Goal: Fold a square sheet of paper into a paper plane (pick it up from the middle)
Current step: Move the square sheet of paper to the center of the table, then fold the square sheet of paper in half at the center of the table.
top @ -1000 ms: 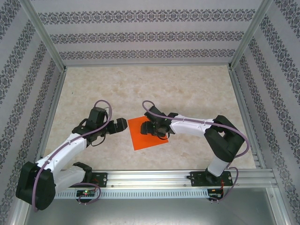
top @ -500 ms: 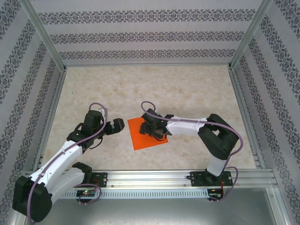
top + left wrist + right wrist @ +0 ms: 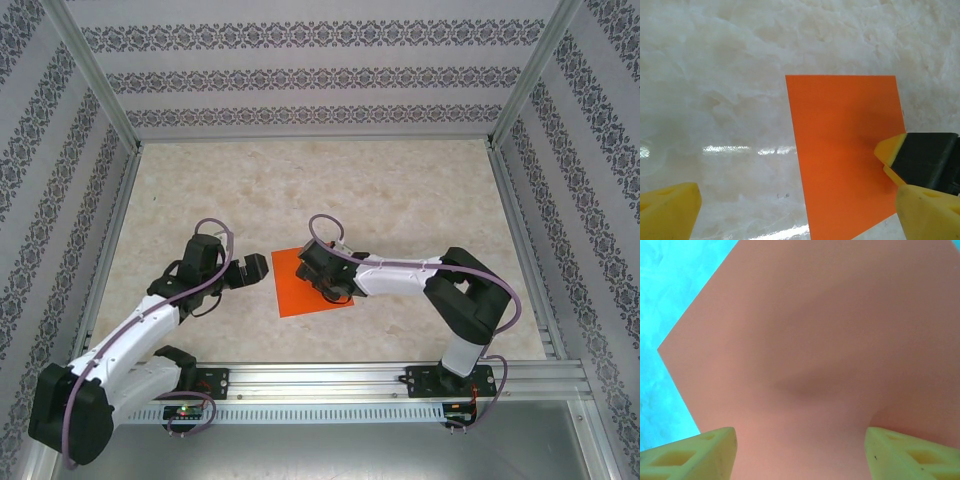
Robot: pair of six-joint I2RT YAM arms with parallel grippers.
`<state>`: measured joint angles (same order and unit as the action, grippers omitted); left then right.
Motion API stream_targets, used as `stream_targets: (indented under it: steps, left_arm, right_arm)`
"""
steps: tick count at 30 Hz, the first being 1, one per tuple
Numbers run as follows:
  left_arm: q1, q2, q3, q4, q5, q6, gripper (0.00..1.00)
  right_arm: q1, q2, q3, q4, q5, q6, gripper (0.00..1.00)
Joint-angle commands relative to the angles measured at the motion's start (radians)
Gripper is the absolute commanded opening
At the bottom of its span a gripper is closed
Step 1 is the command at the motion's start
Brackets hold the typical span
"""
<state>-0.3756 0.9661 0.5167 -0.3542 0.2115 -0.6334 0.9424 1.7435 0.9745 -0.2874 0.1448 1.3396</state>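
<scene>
Wide open, the left jaws hold nothing; their blunt yellow pads (image 3: 667, 207) sit at the lower corners of the left wrist view, well apart. The right jaws stand partly spread, with both right pads (image 3: 705, 455) down on the sheet (image 3: 295, 297) and nothing clamped between them. The paper between those pads shows a soft, shallow swell.

The sheet is a thin, plain, bright orange square with crisp straight edges. It lies slightly turned on the table (image 3: 400, 190), near the middle and towards the near side. The right arm (image 3: 400, 272) reaches onto it from the right and covers its far part, leaving the left and near parts bare. Its left edge is just beside the left jaws; they do not touch. Its near edge lies apart from the aluminium rail (image 3: 330, 378) that carries the arm bases.

Beyond the sheet the table runs bare to the patterned walls (image 3: 320, 70), with open room on both sides too. The table top is pale, marbled and glossy, with streaks of glare in the left wrist view.
</scene>
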Motion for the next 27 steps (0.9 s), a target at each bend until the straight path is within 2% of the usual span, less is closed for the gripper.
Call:
stream_targets:
  steps: [1, 5, 11, 15, 19, 22, 27]
  left_arm:
    - [-0.008, 0.022, 0.003, 0.056, 0.028, 0.027, 1.00]
    - [-0.009, 0.055, 0.021, 0.061, 0.026, 0.045, 1.00]
    - [-0.008, 0.069, 0.047, 0.040, -0.016, 0.064, 1.00]
    - [-0.009, 0.043, 0.042, 0.044, -0.053, 0.070, 1.00]
    - [-0.009, 0.022, 0.049, 0.034, -0.069, 0.088, 1.00]
    - [-0.009, -0.009, 0.051, 0.011, -0.129, 0.068, 1.00]
    - [-0.009, -0.077, 0.006, 0.079, -0.141, 0.063, 1.00]
  right_arm:
    - [0.004, -0.019, 0.099, -0.097, 0.047, -0.140, 0.69]
    - [-0.037, 0.015, 0.175, -0.144, 0.003, -0.307, 0.70]
    - [-0.136, 0.120, 0.208, -0.127, -0.151, -0.432, 0.69]
    - [-0.170, 0.174, 0.239, -0.152, -0.182, -0.489, 0.68]
    - [-0.192, 0.203, 0.241, -0.223, -0.129, -0.484, 0.68]
    - [-0.209, 0.192, 0.206, -0.257, -0.084, -0.433, 0.69]
    - [-0.220, 0.130, 0.110, -0.194, -0.089, -0.348, 0.68]
